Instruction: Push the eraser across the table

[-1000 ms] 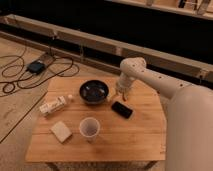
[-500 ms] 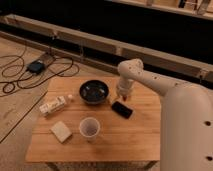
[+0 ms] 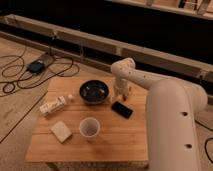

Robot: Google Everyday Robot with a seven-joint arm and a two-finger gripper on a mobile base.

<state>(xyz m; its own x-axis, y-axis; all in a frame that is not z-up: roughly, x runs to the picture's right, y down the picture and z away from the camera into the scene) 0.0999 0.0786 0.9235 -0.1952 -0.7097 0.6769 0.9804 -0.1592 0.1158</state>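
The gripper has lowered slightly over the last second, and the arm's bend has shifted a little toward the left of the view. The gripper now stands at the far side of the table, just right of the dark bowl and directly behind the eraser. The gripper is partly open.

The eraser has not moved. It lies flat on the right half of the table, near the bowl and well apart from the cup and the beige block. Whether the gripper touches the eraser cannot be determined; the two are very close.

Judgement: the approach is nearly complete and the push itself has not yet begun.

The eraser's long axis runs diagonally, from its far-left end beside the bowl to its near-right end toward the table's right edge. A push from behind would therefore meet the eraser at an angle and could turn it.
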